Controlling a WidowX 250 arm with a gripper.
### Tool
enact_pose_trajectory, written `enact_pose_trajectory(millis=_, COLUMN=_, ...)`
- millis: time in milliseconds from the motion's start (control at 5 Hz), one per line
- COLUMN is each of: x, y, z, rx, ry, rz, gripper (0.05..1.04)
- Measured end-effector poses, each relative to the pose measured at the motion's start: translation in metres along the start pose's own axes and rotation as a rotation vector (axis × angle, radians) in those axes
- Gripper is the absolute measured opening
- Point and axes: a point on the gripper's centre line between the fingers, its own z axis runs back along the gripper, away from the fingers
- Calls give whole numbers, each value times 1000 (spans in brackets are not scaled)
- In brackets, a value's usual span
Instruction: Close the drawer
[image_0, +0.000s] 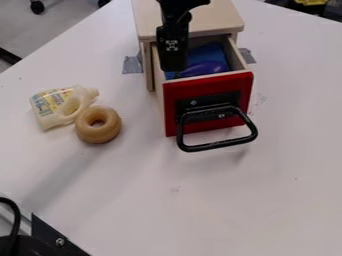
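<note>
The gripper (173, 55) hangs down from the top edge over the left part of the open drawer, close to the cabinet's front. Its lower end covers part of the drawer's inside. The drawer (208, 89) stands pulled out of the small wooden cabinet (217, 19), with its red front turned to the camera. A black loop handle (218, 145) sticks out from that front. Inside the drawer lie a blue piece (206, 51) and a purple rounded object (204, 69).
Left of the drawer, a toy bottle (55, 114) lies on the white table (200, 200) beside a tan ring (98, 124). Grey tape (132, 64) shows by the cabinet's side. Black equipment (50, 237) with a cable occupies the lower left corner.
</note>
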Motion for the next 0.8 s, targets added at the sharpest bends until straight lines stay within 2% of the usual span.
enact_pose_trajectory(millis=200, x=-1, y=-2, z=-7, rx=-23, ry=12, rz=1, gripper=998)
enact_pose_trajectory(millis=800, x=12, y=-15, z=-21, rx=-32, ry=24, rz=-68, gripper=998)
